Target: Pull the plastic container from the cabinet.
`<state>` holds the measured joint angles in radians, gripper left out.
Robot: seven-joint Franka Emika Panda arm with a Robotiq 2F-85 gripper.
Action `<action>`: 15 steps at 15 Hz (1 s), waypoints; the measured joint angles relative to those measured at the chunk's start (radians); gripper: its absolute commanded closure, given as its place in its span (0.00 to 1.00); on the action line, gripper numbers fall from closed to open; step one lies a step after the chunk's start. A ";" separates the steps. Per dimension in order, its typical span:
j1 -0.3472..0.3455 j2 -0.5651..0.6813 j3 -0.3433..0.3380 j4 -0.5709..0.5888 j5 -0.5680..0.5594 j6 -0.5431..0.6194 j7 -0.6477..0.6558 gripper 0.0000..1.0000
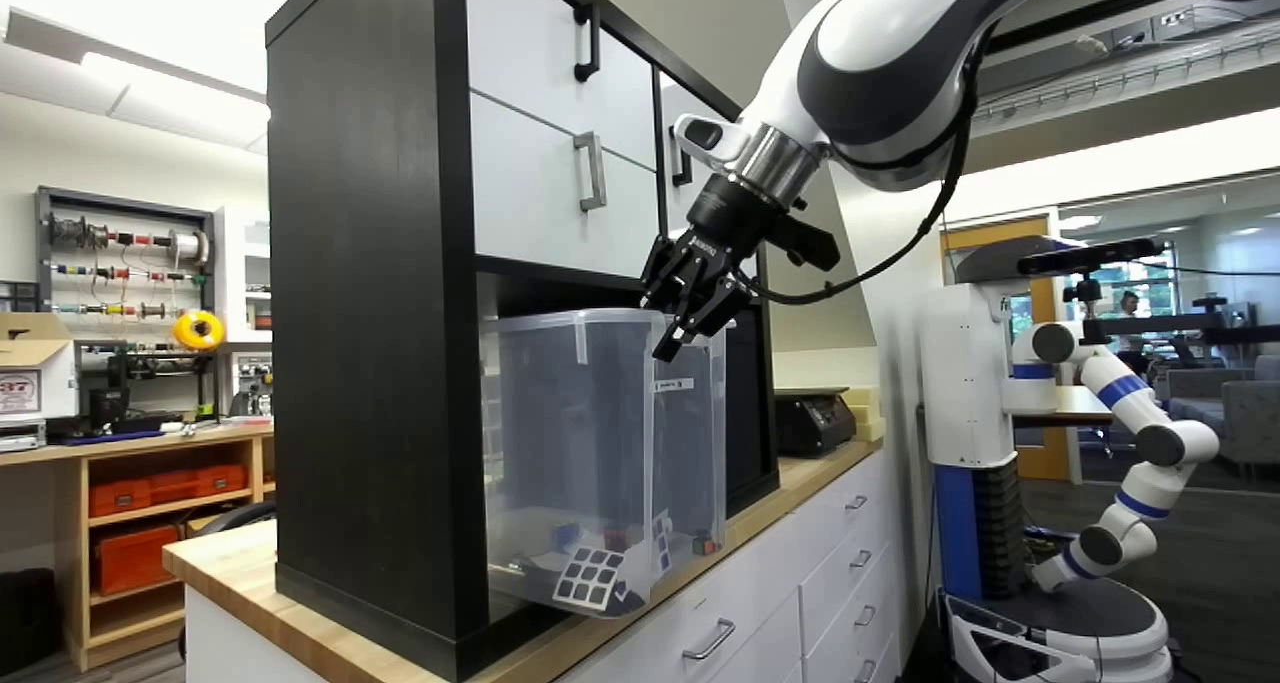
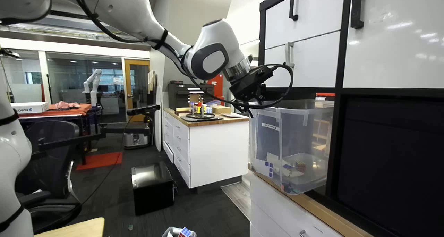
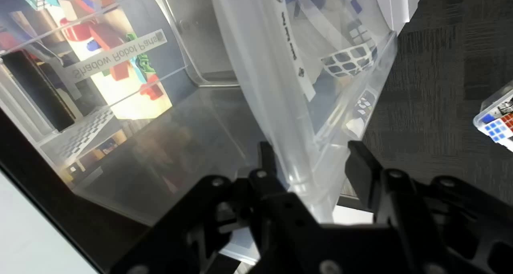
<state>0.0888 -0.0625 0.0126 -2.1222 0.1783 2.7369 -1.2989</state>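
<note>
The translucent plastic container [image 1: 580,413] stands in the lower opening of the black cabinet [image 1: 360,313] and sticks out past its front. The container [image 2: 298,136] and the cabinet's white door [image 2: 392,56] also show in an exterior view. Small coloured and white items lie at the container's bottom. My gripper [image 1: 662,313] is at the container's upper front rim; it also shows in an exterior view [image 2: 255,107]. In the wrist view the gripper [image 3: 310,153] is partly closed, with its fingers on either side of the container's rim [image 3: 276,105]. Contact with the rim is unclear.
The cabinet stands on a low white drawered counter [image 1: 760,603]. White drawers with a grey handle [image 1: 592,171] are just above the opening. Another mobile robot [image 1: 965,383] stands beyond. A black box [image 2: 152,188] and a small bin with a cube [image 2: 180,232] are on the floor.
</note>
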 measured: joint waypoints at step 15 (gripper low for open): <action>0.017 -0.202 -0.023 -0.203 0.063 0.007 0.005 0.00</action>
<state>0.1063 -0.2643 -0.0103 -2.3256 0.2410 2.7439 -1.2935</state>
